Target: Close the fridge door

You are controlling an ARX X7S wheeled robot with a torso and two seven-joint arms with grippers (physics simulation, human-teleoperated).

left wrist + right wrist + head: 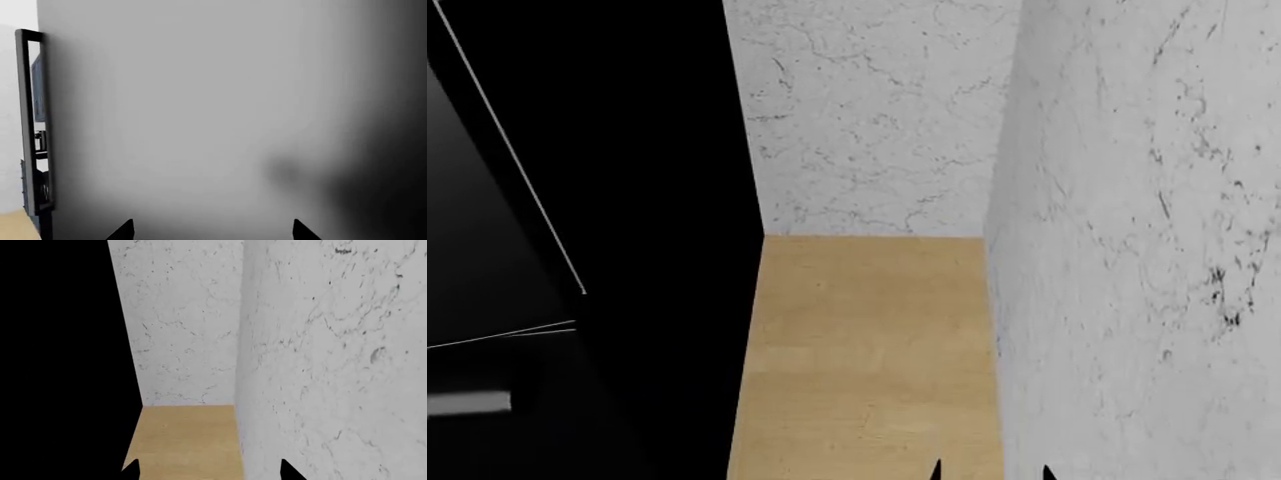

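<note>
Your left wrist view is almost all fridge door (213, 115) — a glossy grey-to-black slab right up close, its black vertical bar handle (30, 120) standing along one edge. In the head view that black mass (587, 200) takes up the left side, with thin pale edge lines crossing it; you cannot tell there how far the door stands open.

The white cracked wall (1134, 220) fills the right of the head view and meets a second wall face at a corner further back. A strip of tan wood floor (868, 350) runs between the black fridge side and the wall.

Your left tool (213, 231) — only two dark fingertips poke into its wrist view, set well apart, nothing between them, pointed at the door face. Your right tool (208, 471) is the same: tips spread wide, holding nothing, aimed at floor and wall corner. Its tips just show in the head view's lower edge.
</note>
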